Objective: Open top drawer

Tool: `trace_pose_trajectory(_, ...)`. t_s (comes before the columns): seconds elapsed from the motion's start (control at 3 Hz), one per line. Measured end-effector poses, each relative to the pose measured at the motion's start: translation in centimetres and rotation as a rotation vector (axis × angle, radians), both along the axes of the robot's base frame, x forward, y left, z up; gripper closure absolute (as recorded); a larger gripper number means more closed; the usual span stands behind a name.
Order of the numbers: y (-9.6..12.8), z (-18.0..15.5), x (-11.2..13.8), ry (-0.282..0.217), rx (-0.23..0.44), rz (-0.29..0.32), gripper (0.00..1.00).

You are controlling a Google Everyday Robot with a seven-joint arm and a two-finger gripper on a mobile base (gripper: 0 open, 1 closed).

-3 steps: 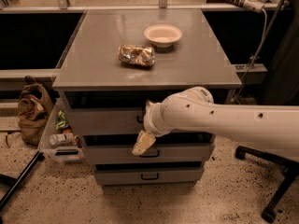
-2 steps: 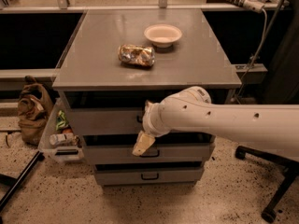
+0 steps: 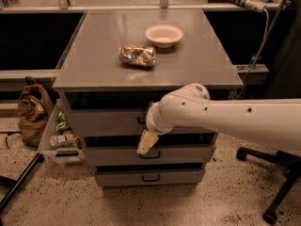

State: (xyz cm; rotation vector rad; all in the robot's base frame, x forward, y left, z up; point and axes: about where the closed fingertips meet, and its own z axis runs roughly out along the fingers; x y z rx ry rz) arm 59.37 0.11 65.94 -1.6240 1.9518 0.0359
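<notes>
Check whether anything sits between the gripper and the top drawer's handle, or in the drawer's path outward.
Nothing visible does. The gripper hangs just below the handle of the top drawer, close to its front panel. Only the robot's own arm crosses in front of the drawer.

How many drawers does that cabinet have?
3: the top drawer under the tabletop, the middle drawer below it, the bottom drawer nearest the floor. The hand hangs before the top two.

The gripper [image 3: 146,141] is held under the front edge of the bench [image 3: 94,72], before the top drawer [image 3: 103,122]. A bowl [image 3: 163,35] is set near the back edge, a crumpled can [image 3: 137,55] beside it.
</notes>
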Motion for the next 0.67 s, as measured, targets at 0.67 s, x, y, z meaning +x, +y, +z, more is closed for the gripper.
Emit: trace_pose_trajectory(0.67, -1.20, -0.80, 1.31, 0.108, -0.016, -0.001, 0.00)
